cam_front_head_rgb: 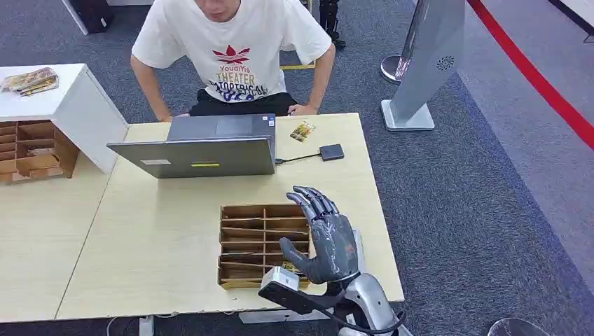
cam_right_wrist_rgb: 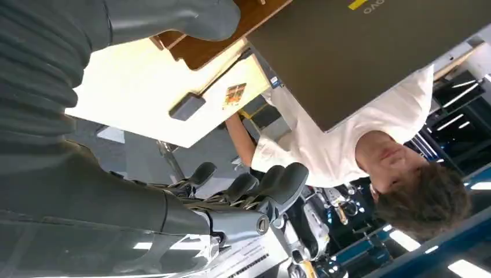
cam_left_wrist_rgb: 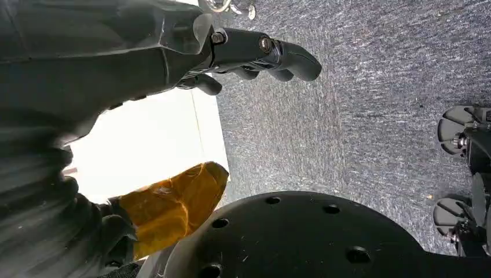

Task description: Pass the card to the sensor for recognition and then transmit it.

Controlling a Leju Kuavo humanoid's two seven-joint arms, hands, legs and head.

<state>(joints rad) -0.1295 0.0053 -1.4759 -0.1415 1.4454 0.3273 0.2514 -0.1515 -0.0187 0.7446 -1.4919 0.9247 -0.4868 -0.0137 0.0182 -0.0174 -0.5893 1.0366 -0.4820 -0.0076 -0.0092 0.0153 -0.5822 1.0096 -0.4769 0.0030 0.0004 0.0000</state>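
A small colourful card [cam_front_head_rgb: 302,131] lies flat on the pale table [cam_front_head_rgb: 161,238], near the far edge in front of the seated person [cam_front_head_rgb: 235,56]. Just to its right sits the dark square sensor [cam_front_head_rgb: 331,152], cabled to the grey laptop [cam_front_head_rgb: 203,150]. My right hand [cam_front_head_rgb: 323,234] hovers with its fingers spread over the right end of a wooden slotted tray [cam_front_head_rgb: 256,241], holding nothing; a yellowish card edge [cam_front_head_rgb: 287,266] shows in a slot under its thumb. The right wrist view shows the card [cam_right_wrist_rgb: 234,94] and the sensor [cam_right_wrist_rgb: 186,106] beyond the fingers [cam_right_wrist_rgb: 260,185]. My left hand [cam_left_wrist_rgb: 255,55] hangs over the carpet, holding nothing.
The person rests both hands on their thighs behind the table's far edge. At the left stands a white cabinet [cam_front_head_rgb: 84,105] with cards [cam_front_head_rgb: 29,80] on top, and a second wooden tray [cam_front_head_rgb: 35,150] beside it. A grey kiosk stand [cam_front_head_rgb: 427,63] rises at the far right on the carpet.
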